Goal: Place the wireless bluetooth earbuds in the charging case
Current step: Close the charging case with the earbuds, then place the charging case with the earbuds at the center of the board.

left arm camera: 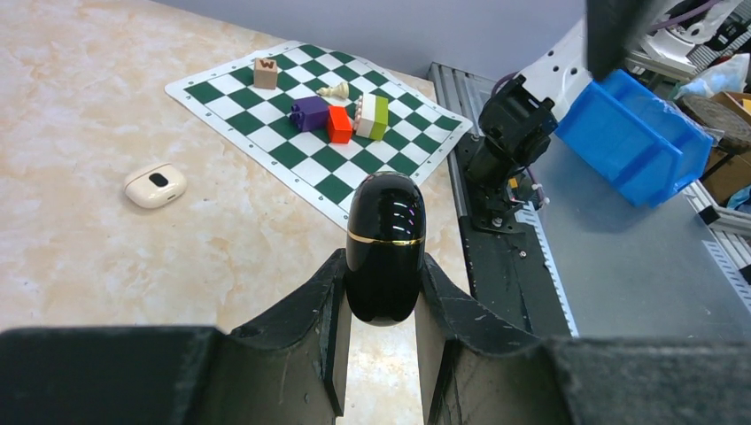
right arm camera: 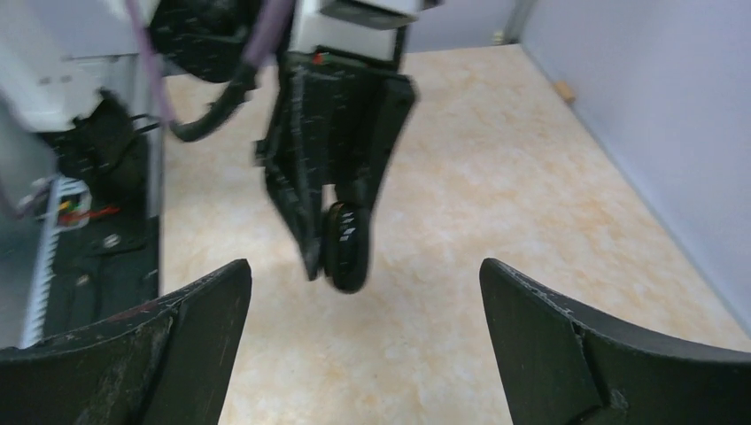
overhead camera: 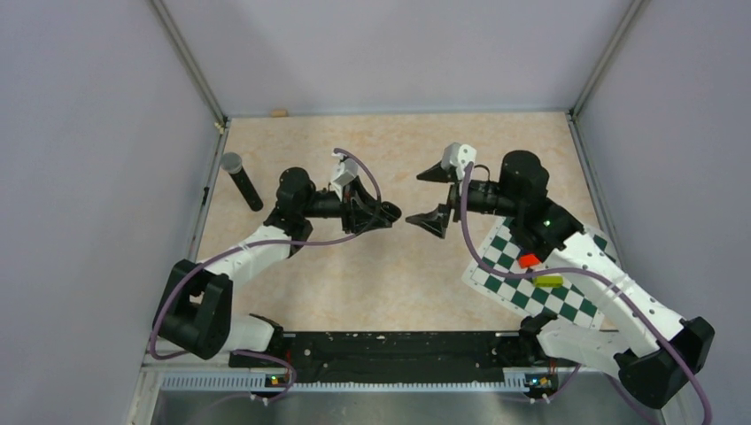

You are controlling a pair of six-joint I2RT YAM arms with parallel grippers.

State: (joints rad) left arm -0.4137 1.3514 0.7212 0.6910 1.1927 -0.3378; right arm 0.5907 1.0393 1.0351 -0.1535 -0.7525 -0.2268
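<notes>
The left end effector point(left arm camera: 381, 259) is pressed onto the charging case point(left arm camera: 384, 221), a glossy black pebble with a thin gold band around it. The case stands upright between the two fingers and is lifted clear of the desk point(overhead camera: 372, 274). Facing it from just beside, the right end effector point(overhead camera: 431, 199) is spread wide and grips nothing; its wrist view shows the case hanging in the gap between its fingers, a little farther off. On the desk near the right arm lies a chequered mat point(left arm camera: 266, 133) carrying a purple block point(left arm camera: 308, 113), a red block point(left arm camera: 339, 124) and a wooden cube point(left arm camera: 265, 72). A cream pod point(left arm camera: 155, 186) rests on the desk beside the mat.
</notes>
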